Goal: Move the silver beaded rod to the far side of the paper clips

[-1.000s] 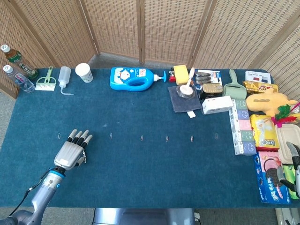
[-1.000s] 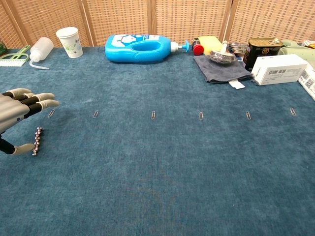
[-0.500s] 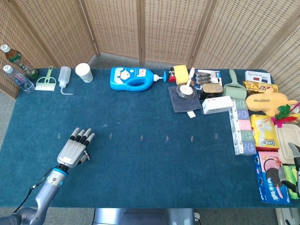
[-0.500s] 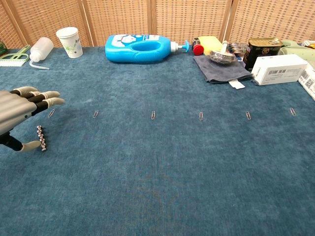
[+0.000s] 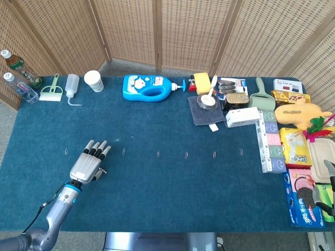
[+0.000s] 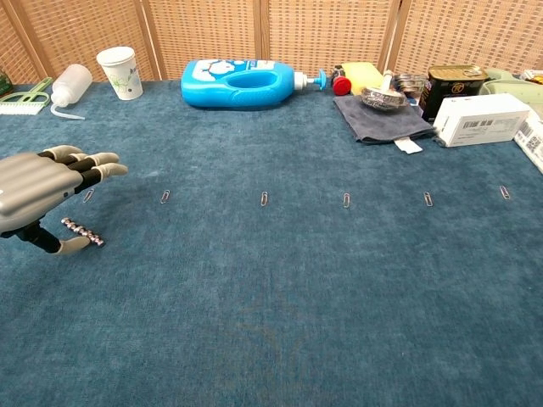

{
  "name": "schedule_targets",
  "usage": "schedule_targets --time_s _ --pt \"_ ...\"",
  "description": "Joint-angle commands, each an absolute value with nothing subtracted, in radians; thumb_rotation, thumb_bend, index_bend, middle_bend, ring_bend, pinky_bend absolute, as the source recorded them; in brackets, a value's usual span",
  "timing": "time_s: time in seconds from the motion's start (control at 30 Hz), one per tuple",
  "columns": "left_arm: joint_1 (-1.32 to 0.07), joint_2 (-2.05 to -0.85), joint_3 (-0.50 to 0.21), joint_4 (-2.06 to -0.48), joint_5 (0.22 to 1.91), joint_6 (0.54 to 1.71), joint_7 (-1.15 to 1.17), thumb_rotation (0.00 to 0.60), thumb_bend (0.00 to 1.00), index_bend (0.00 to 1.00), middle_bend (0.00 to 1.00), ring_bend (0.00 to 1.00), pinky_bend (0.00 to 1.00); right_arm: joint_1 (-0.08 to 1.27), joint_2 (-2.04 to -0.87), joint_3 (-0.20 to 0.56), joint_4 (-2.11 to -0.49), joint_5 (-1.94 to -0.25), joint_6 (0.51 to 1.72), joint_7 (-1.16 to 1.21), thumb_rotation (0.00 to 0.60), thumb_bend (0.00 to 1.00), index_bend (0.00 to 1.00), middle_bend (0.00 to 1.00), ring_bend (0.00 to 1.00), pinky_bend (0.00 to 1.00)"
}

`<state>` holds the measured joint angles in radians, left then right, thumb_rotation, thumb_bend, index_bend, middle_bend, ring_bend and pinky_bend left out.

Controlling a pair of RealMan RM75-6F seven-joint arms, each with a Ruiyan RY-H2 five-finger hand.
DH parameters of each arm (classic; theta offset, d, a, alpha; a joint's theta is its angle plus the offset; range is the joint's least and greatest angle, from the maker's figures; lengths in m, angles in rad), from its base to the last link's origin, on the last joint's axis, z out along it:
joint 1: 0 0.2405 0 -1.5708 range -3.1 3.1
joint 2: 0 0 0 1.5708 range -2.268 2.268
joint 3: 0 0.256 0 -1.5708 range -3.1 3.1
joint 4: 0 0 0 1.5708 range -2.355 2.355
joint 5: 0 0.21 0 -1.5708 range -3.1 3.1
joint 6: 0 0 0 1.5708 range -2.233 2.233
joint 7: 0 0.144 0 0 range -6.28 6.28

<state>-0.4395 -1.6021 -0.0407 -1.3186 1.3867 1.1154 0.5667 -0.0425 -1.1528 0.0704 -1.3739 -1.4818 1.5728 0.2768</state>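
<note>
The silver beaded rod point(image 6: 82, 231) lies flat on the blue cloth, just on the near side of the row of paper clips point(image 6: 265, 199), near the row's left end. My left hand point(image 6: 38, 188) is down low over it with fingers stretched out over the leftmost clip point(image 6: 88, 195). Its thumb tip touches the rod's near end and nothing is gripped. In the head view the left hand point(image 5: 89, 164) hides most of the rod. My right hand point(image 5: 323, 189) shows only partly at the lower right edge, and its fingers are unclear.
A blue detergent bottle point(image 6: 242, 83), a paper cup point(image 6: 117, 70) and a squeeze bottle point(image 6: 69, 85) stand along the far edge. A grey cloth with a handled scrubbing brush and a white box point(image 6: 479, 119) sit far right. Snack packs point(image 5: 298, 151) crowd the right side.
My left hand has slid right and slightly forward. The rod under its thumb has moved right and turned from lengthwise to lying nearly crosswise.
</note>
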Motion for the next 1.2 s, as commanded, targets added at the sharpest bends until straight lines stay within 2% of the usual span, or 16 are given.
schedule_targets --time_s 0.03,0.8,1.1,1.2 --pt "-0.443 -1.608 -0.044 -1.315 1.383 1.116 0.562 0.508 0.27 0.0 0.0 0.0 0.02 -0.042 -1.151 0.071 -1.376 -1.482 1.571 0.274 0.6 0.5 0.0 0.15 0.11 0.16" --pt "-0.486 -1.653 -0.078 -1.294 1.356 1.108 0.512 0.508 0.27 0.0 0.0 0.0 0.02 -0.049 -1.148 0.075 -1.386 -1.473 1.57 0.261 0.6 0.5 0.0 0.15 0.11 0.16" --pt "-0.495 -1.572 -0.079 -1.396 1.351 1.073 0.408 0.508 0.27 0.0 0.0 0.0 0.02 -0.04 -1.152 0.076 -1.398 -1.488 1.569 0.26 0.6 0.5 0.0 0.15 0.11 0.16" --pt "-0.493 -1.528 -0.084 -1.449 1.376 1.1 0.391 0.508 0.27 0.07 0.05 0.01 0.05 -0.034 -1.155 0.075 -1.401 -1.493 1.561 0.257 0.6 0.5 0.0 0.15 0.11 0.16"
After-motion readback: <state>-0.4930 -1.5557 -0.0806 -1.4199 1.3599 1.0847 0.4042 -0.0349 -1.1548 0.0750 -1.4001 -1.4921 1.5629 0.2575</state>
